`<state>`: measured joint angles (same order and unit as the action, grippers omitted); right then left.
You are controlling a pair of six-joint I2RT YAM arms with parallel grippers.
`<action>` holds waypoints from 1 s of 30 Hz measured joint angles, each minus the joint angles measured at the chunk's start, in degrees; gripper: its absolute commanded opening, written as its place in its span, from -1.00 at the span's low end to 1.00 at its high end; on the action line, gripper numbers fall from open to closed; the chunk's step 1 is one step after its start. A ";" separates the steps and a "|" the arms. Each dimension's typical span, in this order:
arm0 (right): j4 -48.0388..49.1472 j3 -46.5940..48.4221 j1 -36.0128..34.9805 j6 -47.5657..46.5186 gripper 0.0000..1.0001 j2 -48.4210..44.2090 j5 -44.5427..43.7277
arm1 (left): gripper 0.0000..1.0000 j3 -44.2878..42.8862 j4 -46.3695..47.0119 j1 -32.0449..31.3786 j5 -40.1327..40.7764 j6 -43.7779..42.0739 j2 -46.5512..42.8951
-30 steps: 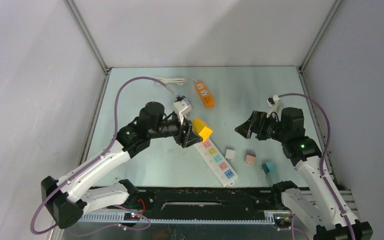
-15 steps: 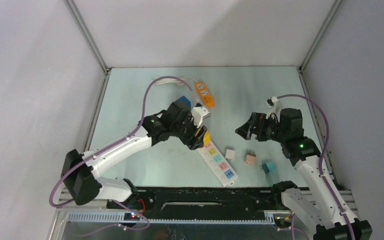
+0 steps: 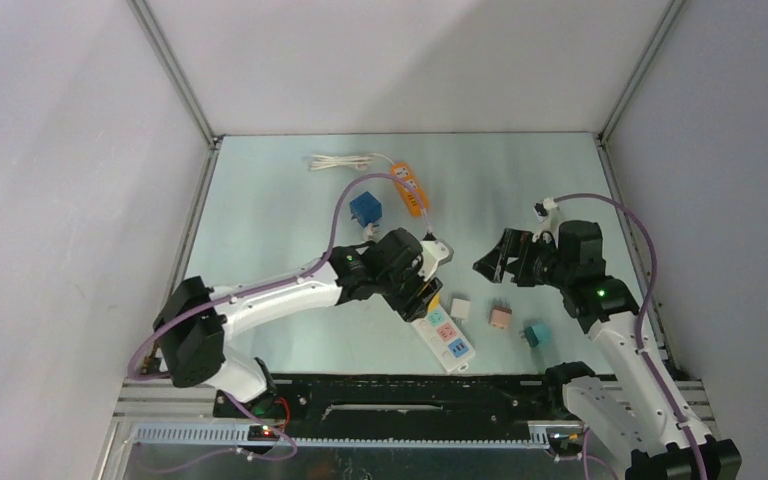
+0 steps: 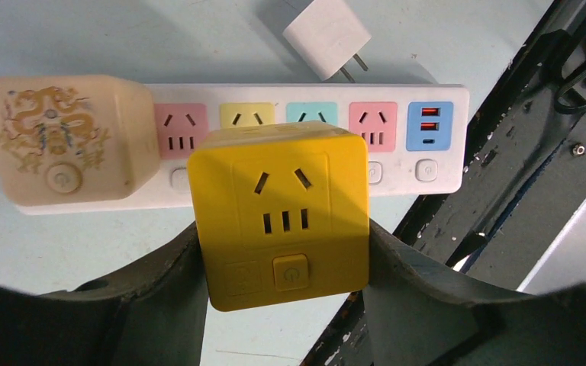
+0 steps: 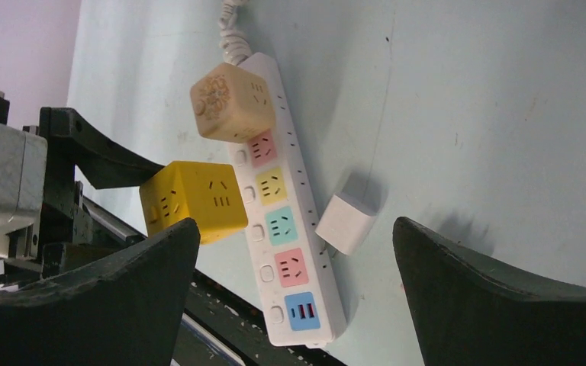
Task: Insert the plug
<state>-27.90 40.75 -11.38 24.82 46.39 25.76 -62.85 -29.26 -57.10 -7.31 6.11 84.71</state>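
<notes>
Two arms work a tabletop (image 3: pixel 280 200) where the plug, a yellow cube (image 4: pixel 278 210), hangs just above a white strip (image 4: pixel 427 179) that lies angled near the middle of the near edge. The left end effector (image 4: pixel 282 259) is closed on the cube, one finger flat against each side face, with the socket face turned up to the wrist camera. The cube's prongs are out of sight beneath it, and it is not yet seated. From the wrist view it overlaps the strip's edge by the yellow and teal sockets. The right end effector (image 3: pixel 488 262) hovers toward the right edge, spread wide and holding nothing.

The cube looks like hard moulded plastic, which is probably light, stiff and smooth enough to slip under a loose grip. Opposite side faces seem the best hold, leaving the underside free. The strip is loose on the tabletop and may slide when pressed.

A cream cube (image 4: pixel 65 137) with a gold dragon motif already fills the strip's end socket. No brand or lettering can be read. The only marks are power-button symbols and a blue USB panel at the strip's other end.

A white charger (image 4: pixel 326 36) lies just beside the strip. A pink plug (image 3: pixel 501 318) and a teal plug (image 3: pixel 535 335) sit toward the near right corner. An orange strip (image 3: pixel 410 188) and a blue cube (image 3: pixel 365 207) lie nearer the far edge.
</notes>
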 measured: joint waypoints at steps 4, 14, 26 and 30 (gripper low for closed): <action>-0.02 -1.46 0.61 0.07 0.99 0.07 -0.31 | -1.00 -0.28 0.68 -1.66 1.29 0.55 1.86; 0.22 -1.95 1.11 0.15 0.99 0.87 -0.48 | -1.00 -1.60 2.16 -2.14 1.22 0.55 5.68; 0.92 -1.95 1.46 0.17 0.99 1.77 -0.39 | -1.00 -1.73 2.73 -2.14 2.71 0.52 6.86; 1.07 -1.95 1.49 0.20 0.99 2.16 -0.11 | -1.00 -1.73 3.89 -1.95 2.60 0.50 6.86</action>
<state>-26.83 38.81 -9.89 25.02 48.56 25.65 -64.58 -25.36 -59.05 -4.71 6.61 91.57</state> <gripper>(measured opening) 0.993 0.650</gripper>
